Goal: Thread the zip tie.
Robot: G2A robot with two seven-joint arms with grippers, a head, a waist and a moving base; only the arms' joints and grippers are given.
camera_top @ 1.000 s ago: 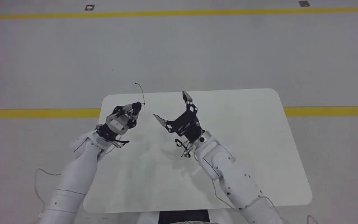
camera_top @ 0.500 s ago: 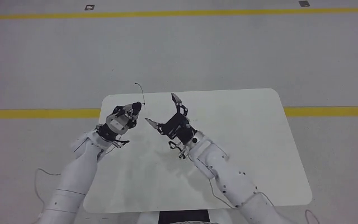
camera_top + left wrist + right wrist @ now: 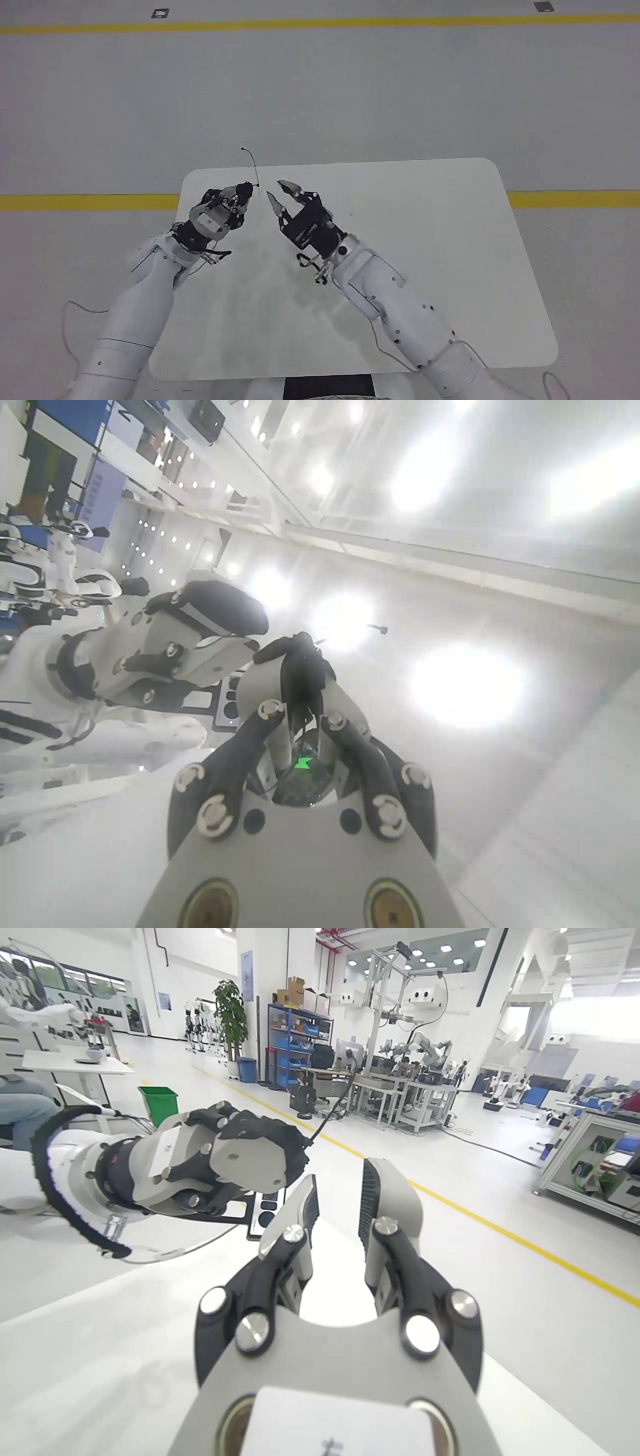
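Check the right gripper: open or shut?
Open: the right gripper has its fingers apart, nothing between them; the zip tie is in the left gripper.

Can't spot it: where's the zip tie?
Top view: zip tie pinched in the left tool at the table's far left corner, beside the right tool.

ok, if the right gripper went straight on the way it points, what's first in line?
Probably the zip tie, standing out of the shut left gripper just ahead of the open right gripper. Depth is unclear; it might slip past beside it.
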